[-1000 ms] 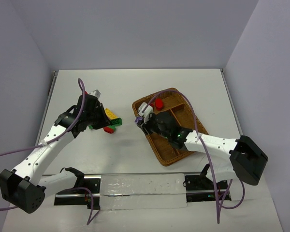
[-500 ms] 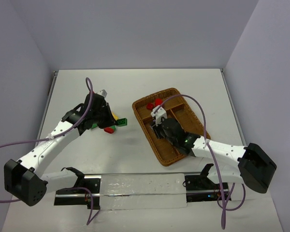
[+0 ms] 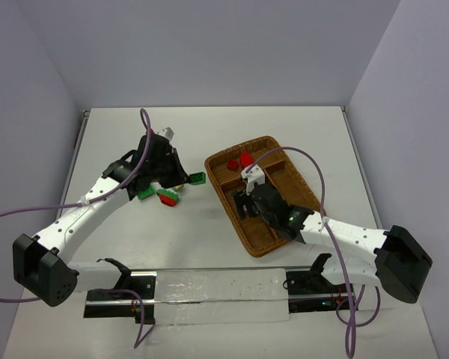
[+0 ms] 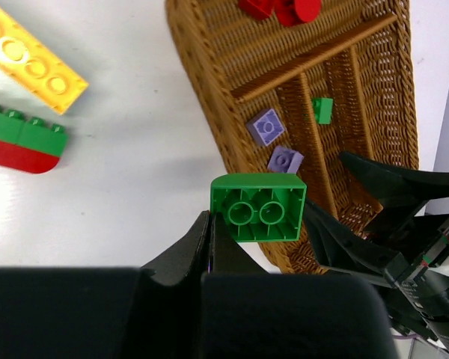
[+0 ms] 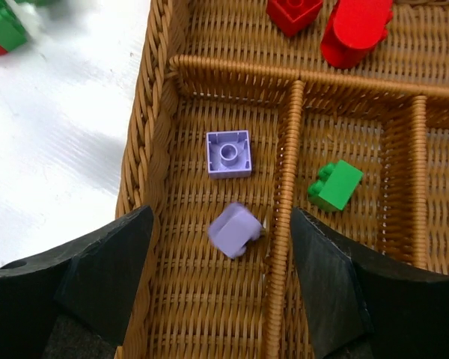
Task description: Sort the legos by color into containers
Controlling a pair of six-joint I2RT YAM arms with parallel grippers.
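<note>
Sorting by color: the left hand (image 4: 209, 224) pinches a green brick (image 4: 258, 208) by one edge, hollow underside toward its camera, above the surface (image 4: 135, 172) just beside the wicker tray (image 4: 209, 97). It seems bound for the middle slot, where a small green brick (image 5: 335, 184) lies. The right hand (image 5: 221, 221) hangs wide open and empty over the neighbouring slot (two pale purple bricks (image 5: 229, 154) below, one tilted and blurred). The crosswise section holds red bricks (image 5: 355, 34).
</note>
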